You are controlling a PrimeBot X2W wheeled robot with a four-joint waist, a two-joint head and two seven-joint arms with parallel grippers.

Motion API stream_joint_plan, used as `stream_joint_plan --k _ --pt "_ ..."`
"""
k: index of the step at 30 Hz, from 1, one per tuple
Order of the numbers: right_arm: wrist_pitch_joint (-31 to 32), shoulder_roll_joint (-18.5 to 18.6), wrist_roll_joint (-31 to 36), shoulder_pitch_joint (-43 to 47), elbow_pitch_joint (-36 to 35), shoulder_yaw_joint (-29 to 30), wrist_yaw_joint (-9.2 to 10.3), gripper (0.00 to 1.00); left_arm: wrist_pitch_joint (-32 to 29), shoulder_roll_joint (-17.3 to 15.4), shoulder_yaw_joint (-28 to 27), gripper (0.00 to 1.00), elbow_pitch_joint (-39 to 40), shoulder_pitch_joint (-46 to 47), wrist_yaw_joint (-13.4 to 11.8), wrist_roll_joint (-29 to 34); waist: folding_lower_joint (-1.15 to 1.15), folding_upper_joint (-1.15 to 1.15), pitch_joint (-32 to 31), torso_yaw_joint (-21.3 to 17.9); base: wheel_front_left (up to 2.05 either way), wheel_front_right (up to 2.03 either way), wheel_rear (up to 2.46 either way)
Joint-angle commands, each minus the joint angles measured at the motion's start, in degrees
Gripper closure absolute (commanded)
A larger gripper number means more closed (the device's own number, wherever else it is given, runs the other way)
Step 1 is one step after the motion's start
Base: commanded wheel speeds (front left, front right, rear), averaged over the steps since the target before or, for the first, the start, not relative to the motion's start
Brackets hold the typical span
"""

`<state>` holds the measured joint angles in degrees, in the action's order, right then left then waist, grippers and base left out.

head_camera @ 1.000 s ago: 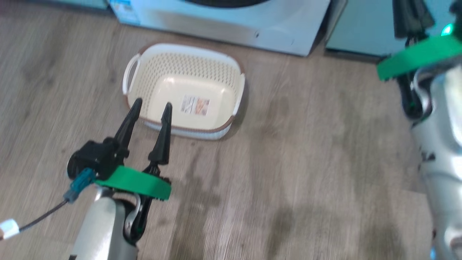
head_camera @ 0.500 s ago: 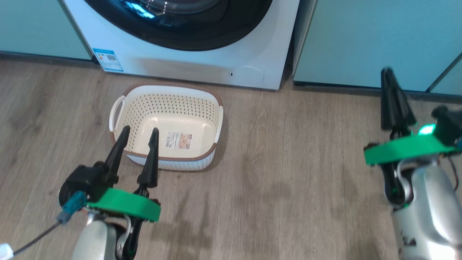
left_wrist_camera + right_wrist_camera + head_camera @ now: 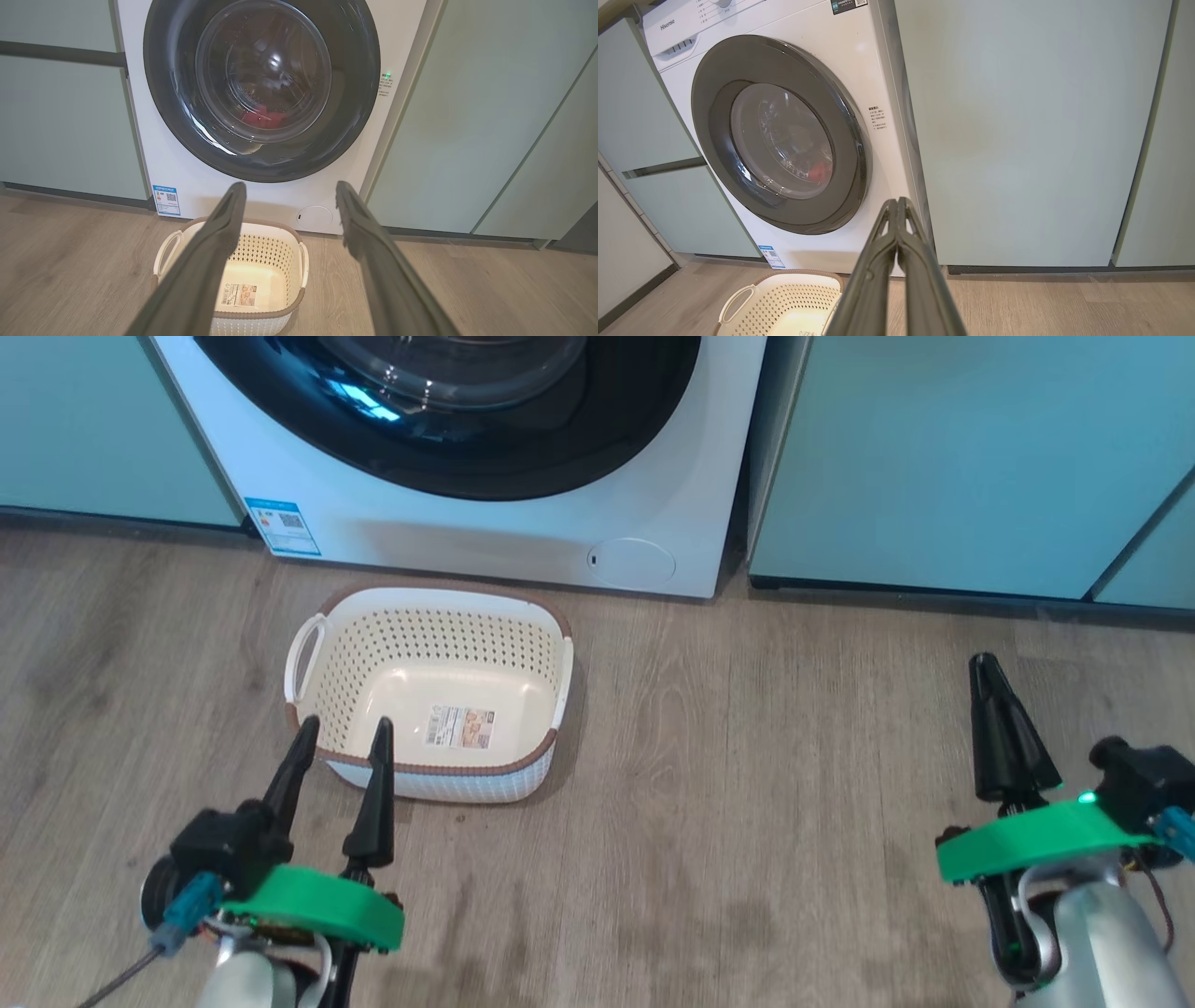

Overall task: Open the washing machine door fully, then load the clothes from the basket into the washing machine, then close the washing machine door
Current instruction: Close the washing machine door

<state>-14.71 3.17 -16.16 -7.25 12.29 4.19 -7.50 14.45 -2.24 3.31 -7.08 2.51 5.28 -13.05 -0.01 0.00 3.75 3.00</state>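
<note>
The white washing machine (image 3: 187, 186) stands between teal cabinets with its black-rimmed porthole door (image 3: 261, 88) shut. Behind the glass lie the red clothes (image 3: 261, 116), and the same clothes (image 3: 821, 170) show in the right wrist view. The cream basket (image 3: 429, 695) sits on the floor before the machine, holding nothing but a sticker. My left gripper (image 3: 341, 733) is open, its fingers empty, just short of the basket's near rim. My right gripper (image 3: 985, 667) is shut on nothing, well to the basket's right.
Pale teal cabinets (image 3: 952, 457) flank the machine on both sides. Wooden floor (image 3: 747, 803) spreads between the basket and my right arm. A round white flap (image 3: 632, 561) and a blue label (image 3: 283, 526) sit low on the machine's front.
The head camera has tilted up, bringing the machine's door into view. My right gripper has come down and back from near the cabinet. The left gripper stays open near the basket.
</note>
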Motion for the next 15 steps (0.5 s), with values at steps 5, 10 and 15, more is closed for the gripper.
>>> stream_joint_plan --k 5,10,15 --pt "-0.3 -0.3 -1.5 1.2 -2.6 -0.8 0.01 0.0 0.5 -0.6 -2.4 0.0 2.5 -0.3 -1.8 2.1 0.01 0.0 -1.6 0.0 0.0 0.0 0.0" --pt "-0.3 -0.3 -0.8 2.0 -3.0 -1.0 0.01 0.0 0.5 -0.6 -1.9 0.0 1.8 -1.1 -2.2 3.1 0.01 0.0 -2.5 0.1 0.0 0.0 0.0" --pt "-0.3 -0.3 -0.8 2.4 -2.9 -1.0 0.01 0.0 0.5 -0.6 -1.8 0.0 1.0 -1.6 -2.0 1.9 0.01 0.0 -3.2 0.1 0.0 0.0 0.0"
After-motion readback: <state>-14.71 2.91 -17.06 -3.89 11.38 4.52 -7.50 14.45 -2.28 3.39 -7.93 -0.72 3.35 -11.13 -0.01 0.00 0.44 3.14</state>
